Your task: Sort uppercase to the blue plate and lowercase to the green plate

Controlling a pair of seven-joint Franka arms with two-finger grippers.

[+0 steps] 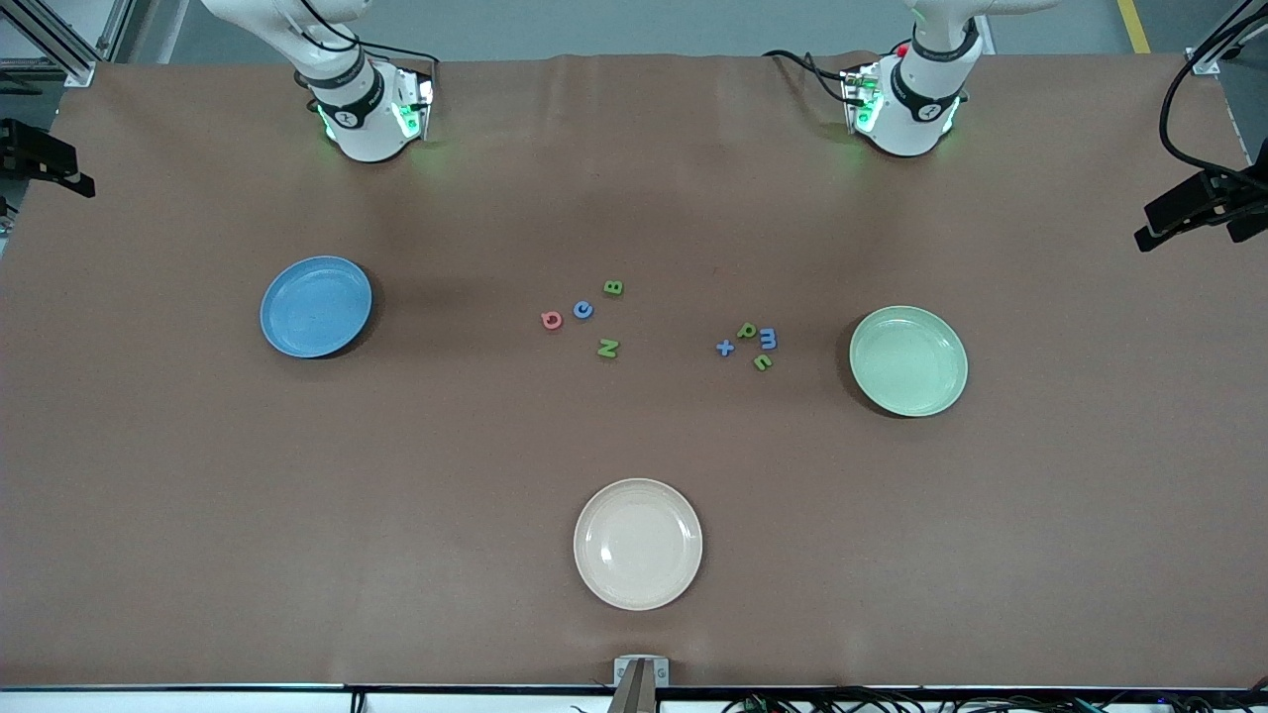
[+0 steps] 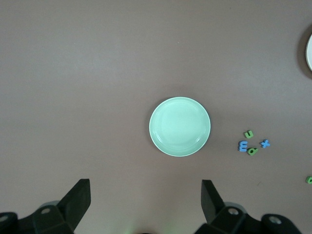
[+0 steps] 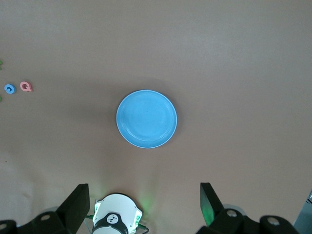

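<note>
The blue plate (image 1: 315, 306) (image 3: 146, 118) lies toward the right arm's end of the table, the green plate (image 1: 907, 359) (image 2: 180, 126) toward the left arm's end. Between them lie the uppercase Q (image 1: 552, 319), C (image 1: 583, 311), B (image 1: 613, 287) and N (image 1: 607, 348). Closer to the green plate lie the lowercase p (image 1: 747, 330), m (image 1: 768, 339) and u (image 1: 762, 362), with a blue plus piece (image 1: 724, 348). My left gripper (image 2: 145, 190) hangs open and high over bare table beside the green plate. My right gripper (image 3: 144, 192) hangs open, high over the blue plate.
A cream plate (image 1: 637, 544) sits nearest the front camera, mid-table. The two arm bases (image 1: 371, 114) (image 1: 906, 104) stand at the edge farthest from that camera. My black grippers (image 1: 1194, 203) (image 1: 45, 158) reach in at both ends of the table.
</note>
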